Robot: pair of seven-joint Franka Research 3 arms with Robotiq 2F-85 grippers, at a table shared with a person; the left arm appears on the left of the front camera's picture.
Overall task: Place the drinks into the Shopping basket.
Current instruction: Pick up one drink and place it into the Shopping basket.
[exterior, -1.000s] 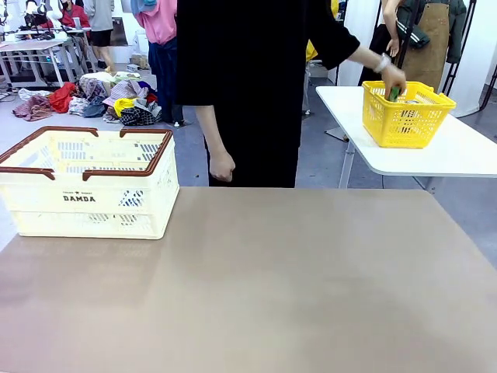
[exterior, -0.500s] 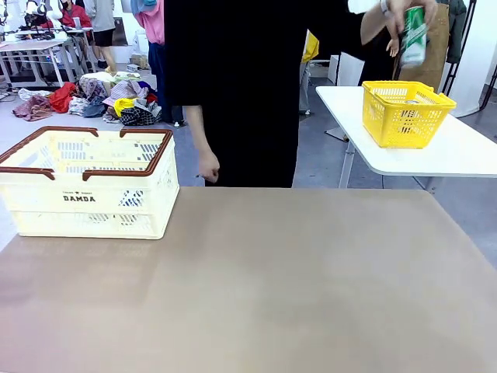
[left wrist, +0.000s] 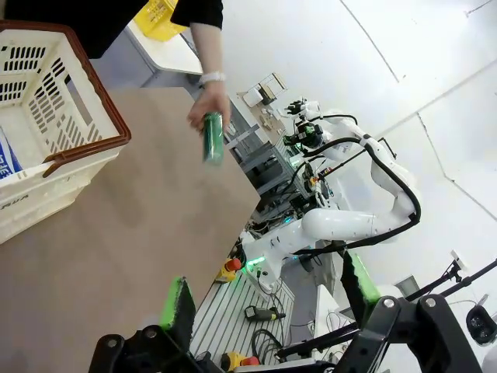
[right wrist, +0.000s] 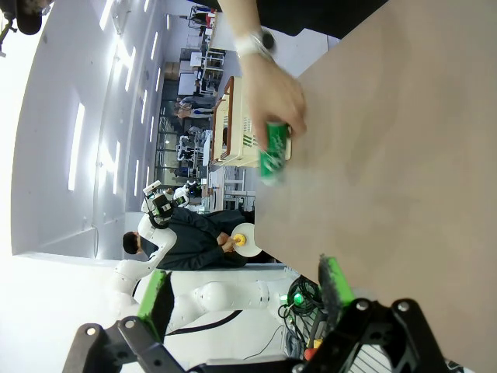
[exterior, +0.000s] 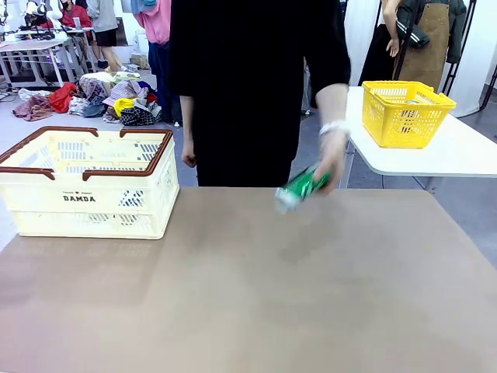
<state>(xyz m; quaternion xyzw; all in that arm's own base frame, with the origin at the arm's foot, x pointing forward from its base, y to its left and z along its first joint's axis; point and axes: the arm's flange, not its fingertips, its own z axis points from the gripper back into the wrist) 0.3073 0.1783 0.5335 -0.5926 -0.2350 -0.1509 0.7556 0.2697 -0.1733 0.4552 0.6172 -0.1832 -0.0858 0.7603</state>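
Observation:
A person's hand holds a green can [exterior: 301, 186] with white print, tilted, low over the far middle of the brown table [exterior: 256, 295]. The cream Shopping basket [exterior: 116, 214] with a brown rim and "DAMDA" print stands at the table's far left. In the left wrist view my left gripper [left wrist: 268, 289] is open with nothing between its green pads; the green can [left wrist: 213, 138] and the Shopping basket [left wrist: 39, 85] lie well ahead of it. My right gripper [right wrist: 243, 289] is also open and holds nothing, with the hand and the green can [right wrist: 273, 151] farther off above the tabletop.
A yellow mesh basket [exterior: 405, 116] sits on a white side table [exterior: 458, 155] at the back right. The person in black stands at the table's far edge. Clothes lie on the floor far behind, at the left.
The person's hand took the green can out of the yellow basket, lifted it, and has brought it down over the far middle of the brown table.

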